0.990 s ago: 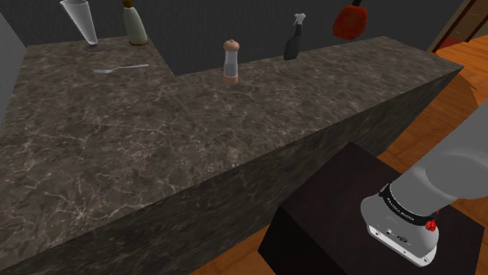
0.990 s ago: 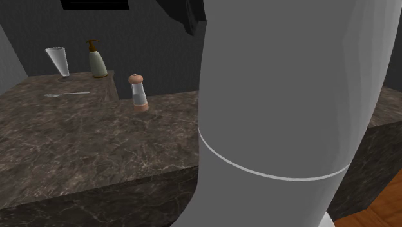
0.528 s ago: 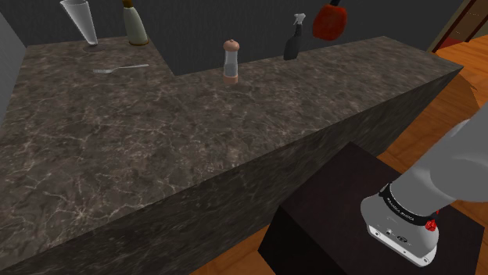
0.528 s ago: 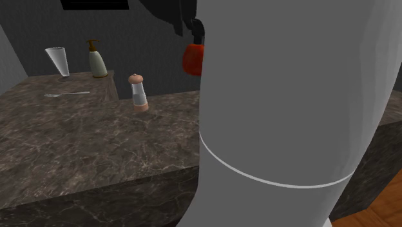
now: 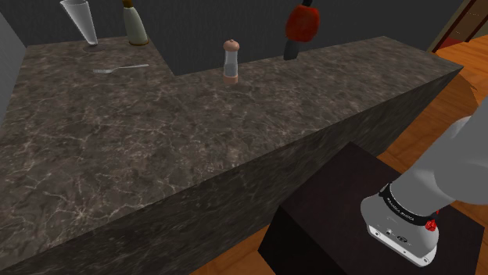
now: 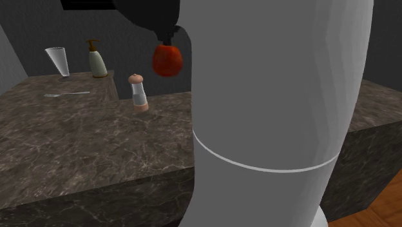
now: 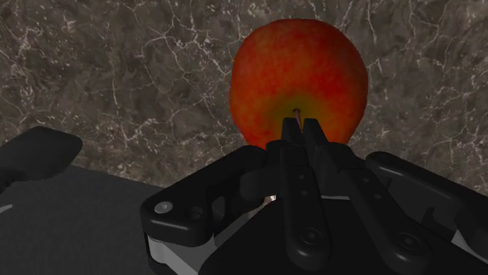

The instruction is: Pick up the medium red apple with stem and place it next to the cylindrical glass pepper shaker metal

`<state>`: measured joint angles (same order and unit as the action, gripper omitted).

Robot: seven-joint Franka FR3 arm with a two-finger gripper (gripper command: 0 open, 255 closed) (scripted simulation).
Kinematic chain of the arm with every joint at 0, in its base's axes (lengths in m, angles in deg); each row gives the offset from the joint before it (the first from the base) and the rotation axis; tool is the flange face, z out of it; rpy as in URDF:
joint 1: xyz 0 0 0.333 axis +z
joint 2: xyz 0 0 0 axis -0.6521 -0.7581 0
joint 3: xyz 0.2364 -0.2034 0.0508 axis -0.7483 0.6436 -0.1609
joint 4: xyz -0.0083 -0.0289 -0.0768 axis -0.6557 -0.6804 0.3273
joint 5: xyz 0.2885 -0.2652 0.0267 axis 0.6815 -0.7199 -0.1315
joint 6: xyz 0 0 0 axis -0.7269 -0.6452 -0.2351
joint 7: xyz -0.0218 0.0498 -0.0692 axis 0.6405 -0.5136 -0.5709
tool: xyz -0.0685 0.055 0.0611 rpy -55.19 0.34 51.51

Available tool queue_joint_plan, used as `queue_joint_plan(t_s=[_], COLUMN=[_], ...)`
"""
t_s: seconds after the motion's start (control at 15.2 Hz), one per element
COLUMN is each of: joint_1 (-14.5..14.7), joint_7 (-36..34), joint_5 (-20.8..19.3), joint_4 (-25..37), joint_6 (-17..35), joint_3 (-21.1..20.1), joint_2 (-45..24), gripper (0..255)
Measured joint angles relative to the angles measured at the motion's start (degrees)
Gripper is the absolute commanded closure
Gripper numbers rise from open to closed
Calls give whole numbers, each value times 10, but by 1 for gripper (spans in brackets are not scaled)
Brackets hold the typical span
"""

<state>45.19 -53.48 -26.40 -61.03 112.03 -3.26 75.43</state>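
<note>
A: Nearest in the shoulder view?
B: Dark stand [image 5: 321,230] at lower right, carrying the base of the white arm [image 5: 446,172]. Beside that, wood floor [image 5: 469,66]. Beyond, a long bench [image 5: 156,141] with a dark marbled top.
A: And the gripper [image 7: 301,134]?
B: Closed down, going by the wrist view, on the top of the red apple [image 7: 298,74], right around the stem.
A: Height of the red apple?
B: Hangs in the air under the gripper, well clear of the bench top.
A: Relative to the pepper shaker [image 5: 231,61]?
B: Sits higher and toward the shoulder view's right of it, apart, not touching. Appears likewise up and to the right of the pepper shaker in the second exterior view, just beside the white arm in the foreground.
A: The pepper shaker itself?
B: Stands upright near the bench's back edge, with a clear body and a tan cap and base.
A: Behind the red apple?
B: Dark bottle [image 5: 291,51], mostly hidden by it.
A: Farthest back?
B: Over on the shoulder view's left: a fork [image 5: 121,69] lying flat, then a clear tapered glass [image 5: 80,19] and a pale dispenser bottle [image 5: 134,25] with a brown top, against a dark grey wall [image 5: 211,23].
</note>
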Motion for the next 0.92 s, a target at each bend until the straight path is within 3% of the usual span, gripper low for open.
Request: queue_joint_plan(t_s=[0.59, 0.92], joint_1=[54, 63], joint_7=[-105, -114], joint_5=[13, 10], joint_4=[115, 72], joint_6=[-22, 14], joint_3=[-43, -48], joint_2=[-85, -77], gripper=[255, 255])
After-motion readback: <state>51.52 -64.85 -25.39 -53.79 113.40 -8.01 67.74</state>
